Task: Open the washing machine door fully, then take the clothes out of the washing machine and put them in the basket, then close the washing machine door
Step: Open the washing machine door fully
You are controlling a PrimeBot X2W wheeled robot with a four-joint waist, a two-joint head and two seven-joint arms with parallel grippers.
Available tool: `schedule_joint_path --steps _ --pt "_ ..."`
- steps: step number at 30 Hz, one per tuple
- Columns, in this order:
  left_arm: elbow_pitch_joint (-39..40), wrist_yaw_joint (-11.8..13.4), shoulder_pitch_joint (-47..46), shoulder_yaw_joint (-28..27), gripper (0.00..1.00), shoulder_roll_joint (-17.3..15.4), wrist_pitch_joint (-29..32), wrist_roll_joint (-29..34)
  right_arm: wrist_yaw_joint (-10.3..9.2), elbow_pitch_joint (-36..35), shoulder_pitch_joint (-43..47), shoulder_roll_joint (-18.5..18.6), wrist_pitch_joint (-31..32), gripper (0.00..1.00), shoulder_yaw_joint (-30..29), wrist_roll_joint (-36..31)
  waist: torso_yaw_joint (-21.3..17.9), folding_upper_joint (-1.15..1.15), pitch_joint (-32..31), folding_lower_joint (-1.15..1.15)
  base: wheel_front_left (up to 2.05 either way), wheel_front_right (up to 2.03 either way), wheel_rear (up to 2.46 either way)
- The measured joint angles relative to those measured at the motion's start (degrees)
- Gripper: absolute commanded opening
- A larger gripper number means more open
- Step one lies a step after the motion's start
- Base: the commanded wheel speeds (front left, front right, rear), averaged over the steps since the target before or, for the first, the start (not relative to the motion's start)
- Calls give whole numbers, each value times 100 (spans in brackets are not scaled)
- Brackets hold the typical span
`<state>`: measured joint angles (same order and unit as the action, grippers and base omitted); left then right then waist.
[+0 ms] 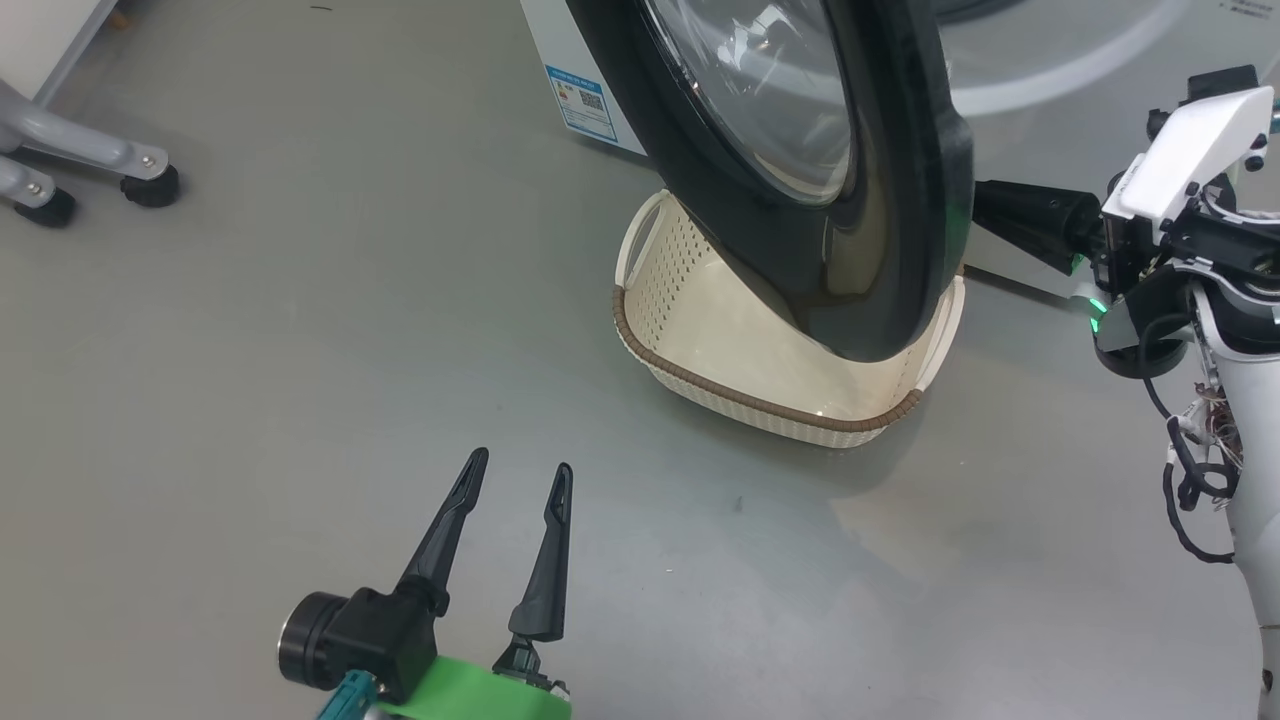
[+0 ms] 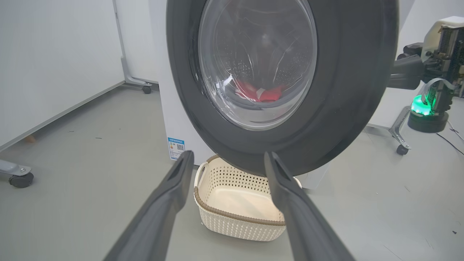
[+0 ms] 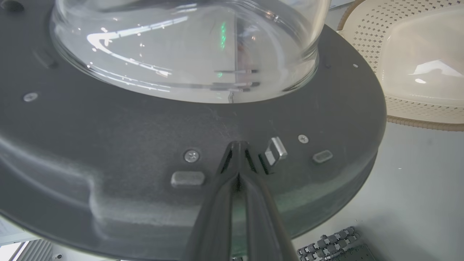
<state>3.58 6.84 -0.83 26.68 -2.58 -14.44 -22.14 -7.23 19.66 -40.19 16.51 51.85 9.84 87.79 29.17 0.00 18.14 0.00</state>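
The washing machine door stands partly swung out over the basket, with its black rim and glass bowl facing my left gripper. My left gripper hovers open and empty above the floor, short of the basket. My right gripper is shut, and its tips press on the door's inner black face beside the metal latch. Red clothes show through the glass, inside the drum. The white washing machine carries a blue sticker. The basket holds nothing.
Grey caster legs of a white panel stand on the floor at the far left. Another wheeled stand sits to the right of the washer. Bare grey floor lies between my left gripper and the basket.
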Motion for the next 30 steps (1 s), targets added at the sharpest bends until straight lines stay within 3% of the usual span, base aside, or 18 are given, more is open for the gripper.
schedule_joint_path --steps 30 --pt "-65 0 1 3 100 0 0 0 -2 -417 525 -766 137 0 497 245 92 0 -95 0 0 0 0"
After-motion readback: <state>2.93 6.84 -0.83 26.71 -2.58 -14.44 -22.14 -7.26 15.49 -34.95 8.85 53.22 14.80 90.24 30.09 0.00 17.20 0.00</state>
